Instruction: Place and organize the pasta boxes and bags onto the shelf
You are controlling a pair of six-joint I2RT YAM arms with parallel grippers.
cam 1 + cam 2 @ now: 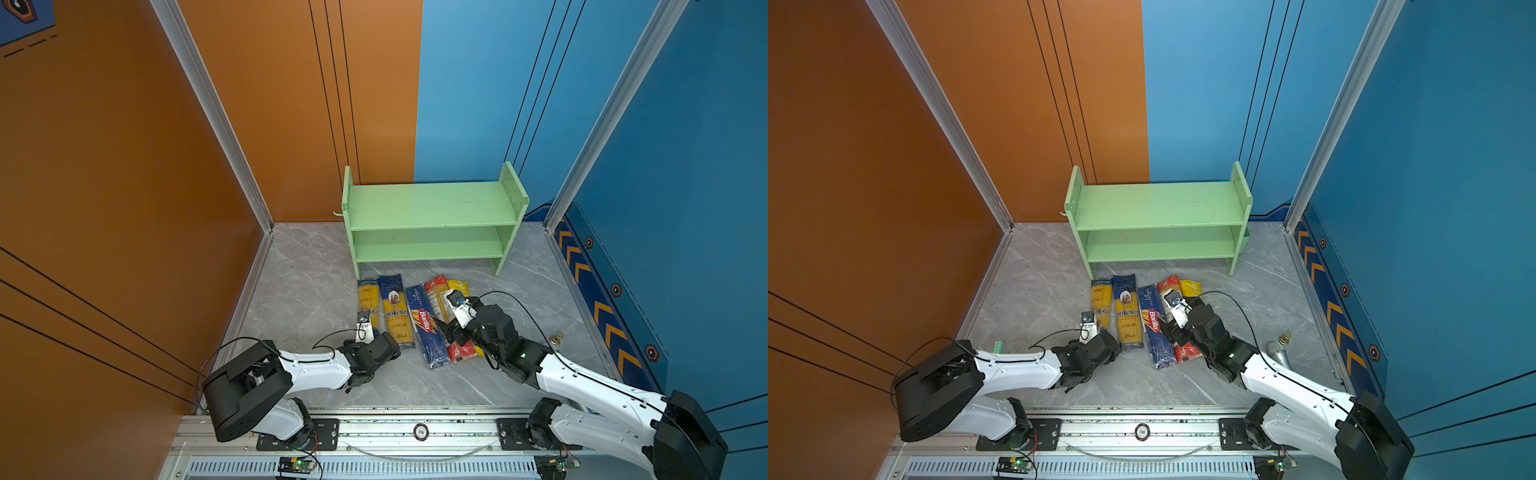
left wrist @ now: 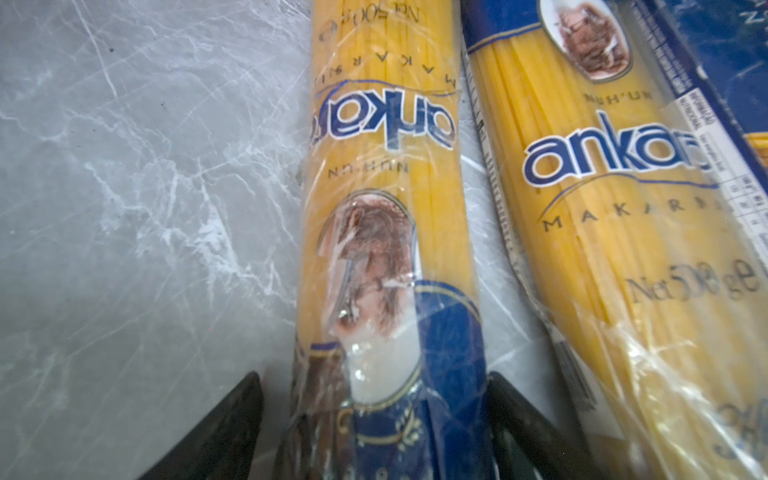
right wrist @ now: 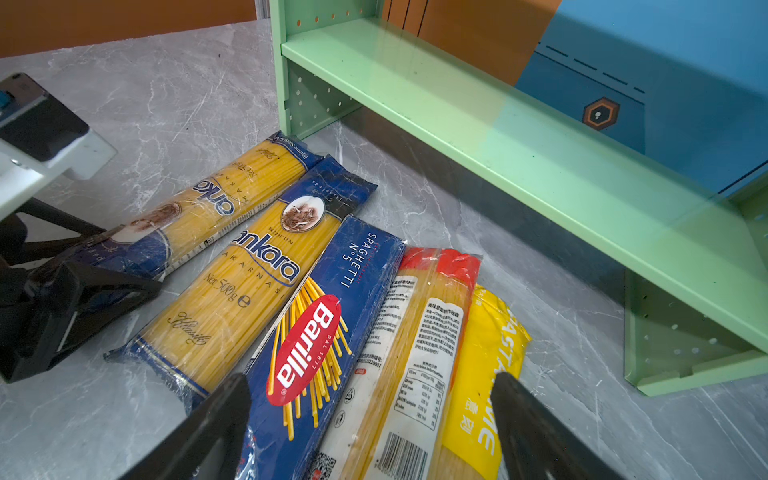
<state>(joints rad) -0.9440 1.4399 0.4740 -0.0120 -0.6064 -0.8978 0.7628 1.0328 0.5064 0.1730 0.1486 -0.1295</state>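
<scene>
Left pincer (image 2: 372, 380) seemingly wide astride leftmost packet (image 2: 386, 166), lengthwise toward shelf (image 1: 432, 205), right pincer (image 3: 372, 378) wide

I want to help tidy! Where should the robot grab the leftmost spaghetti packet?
Probably across its narrow width, from straight above: the leftmost Ankara packet lies flat, bare table on one long side, a slim gap on the other.

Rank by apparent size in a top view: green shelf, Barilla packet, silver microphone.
1. light green two-tier metal shelf
2. navy Barilla spaghetti packet
3. silver metal microphone, clearly smallest
</scene>
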